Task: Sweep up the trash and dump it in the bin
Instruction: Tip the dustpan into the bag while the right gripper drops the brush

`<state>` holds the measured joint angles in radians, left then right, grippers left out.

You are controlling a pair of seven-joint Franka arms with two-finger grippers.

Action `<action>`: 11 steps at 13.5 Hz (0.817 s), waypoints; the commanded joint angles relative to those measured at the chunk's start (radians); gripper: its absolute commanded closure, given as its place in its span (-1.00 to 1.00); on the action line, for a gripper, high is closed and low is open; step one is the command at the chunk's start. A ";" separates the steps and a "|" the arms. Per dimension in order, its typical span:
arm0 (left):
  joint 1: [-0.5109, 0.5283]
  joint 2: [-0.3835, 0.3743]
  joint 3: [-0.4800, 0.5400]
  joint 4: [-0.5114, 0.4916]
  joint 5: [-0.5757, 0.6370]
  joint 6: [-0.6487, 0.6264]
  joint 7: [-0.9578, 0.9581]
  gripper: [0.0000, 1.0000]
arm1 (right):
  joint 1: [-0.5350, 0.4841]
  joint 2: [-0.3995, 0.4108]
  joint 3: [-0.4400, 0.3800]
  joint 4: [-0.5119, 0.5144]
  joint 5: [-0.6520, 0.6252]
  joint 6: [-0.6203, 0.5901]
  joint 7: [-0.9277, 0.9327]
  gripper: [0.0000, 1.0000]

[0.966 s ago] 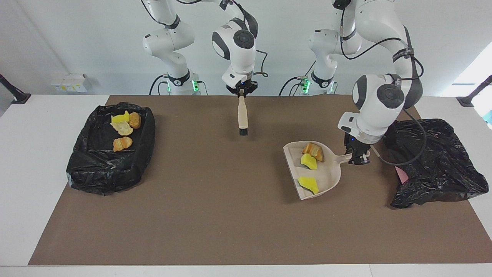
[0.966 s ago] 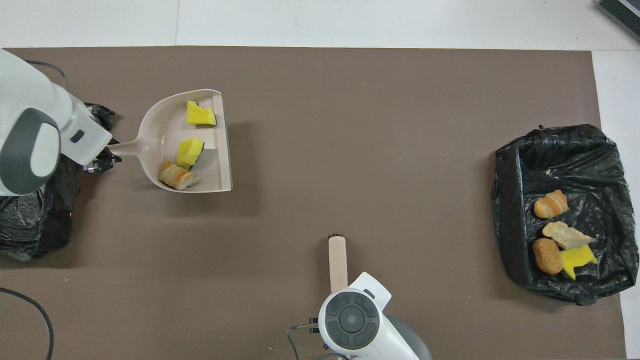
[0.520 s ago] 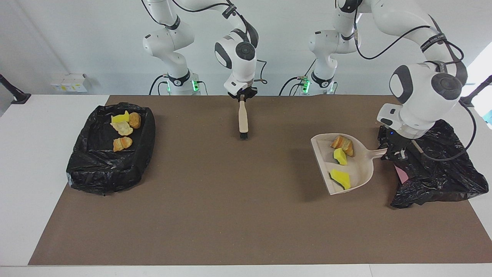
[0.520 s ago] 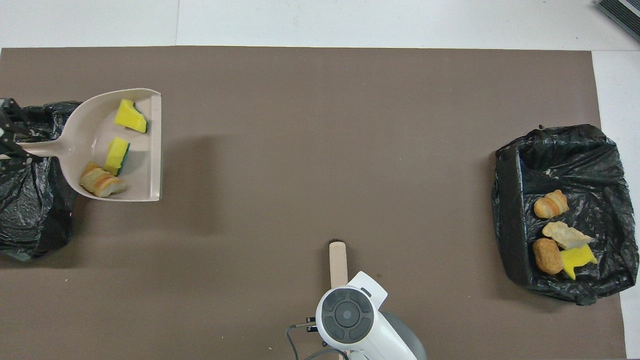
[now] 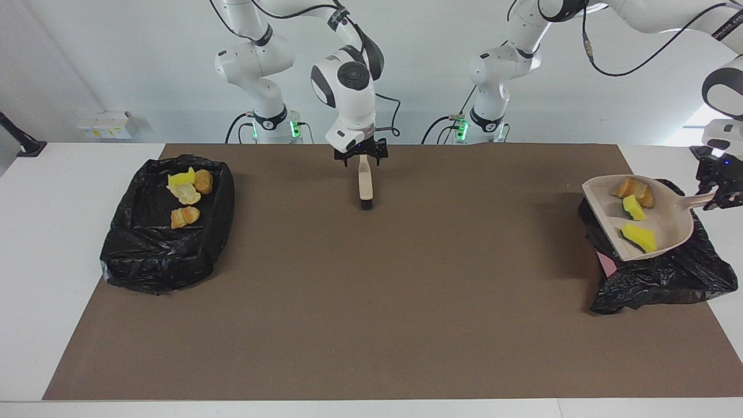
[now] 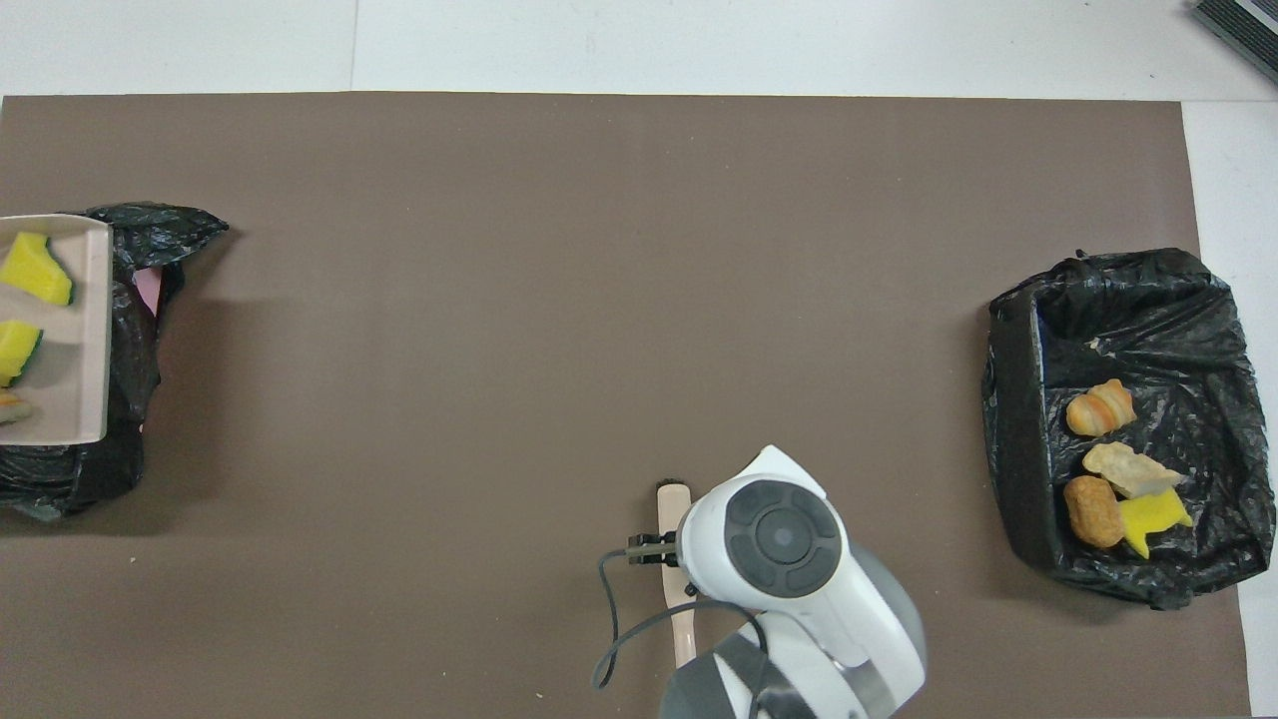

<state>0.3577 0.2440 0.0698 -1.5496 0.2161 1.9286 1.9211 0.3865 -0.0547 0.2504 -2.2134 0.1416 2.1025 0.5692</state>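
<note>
My left gripper (image 5: 718, 194) is shut on the handle of the beige dustpan (image 5: 667, 223), which hangs over the black-bagged bin (image 5: 656, 281) at the left arm's end of the table. In the pan lie three pieces of trash: a bread-like chunk (image 5: 634, 189) and two yellow wedges (image 5: 633, 207) (image 5: 640, 238). The overhead view shows only the pan's front part (image 6: 85, 330) over that bin (image 6: 130, 340). My right gripper (image 5: 364, 158) stands open over the handle end of the brush (image 5: 365, 183), which lies on the mat (image 6: 673, 509).
A second black-bagged bin (image 5: 168, 244) sits at the right arm's end and holds several trash pieces (image 5: 186, 194) (image 6: 1118, 469). Brown mat (image 5: 371, 302) covers the table between the bins.
My left arm has carried the loaded dustpan toward its end of the table and lifted it over the bin. My right gripper has opened and let go of the brush.
</note>
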 commanded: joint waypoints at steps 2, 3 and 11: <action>0.047 -0.020 -0.002 -0.044 0.094 0.130 0.001 1.00 | -0.096 0.018 0.003 0.099 -0.083 -0.032 -0.072 -1.00; 0.047 -0.029 0.004 -0.072 0.129 0.189 -0.001 1.00 | -0.109 0.018 0.004 0.104 -0.111 -0.035 -0.090 -1.00; -0.057 -0.115 0.002 -0.204 0.707 0.193 -0.465 1.00 | -0.225 0.044 0.006 0.182 -0.117 -0.033 -0.112 -1.00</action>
<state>0.3477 0.1855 0.0614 -1.6974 0.8287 2.1510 1.5431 0.2262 -0.0388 0.2465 -2.0958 0.0454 2.0835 0.4827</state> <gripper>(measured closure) 0.687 0.000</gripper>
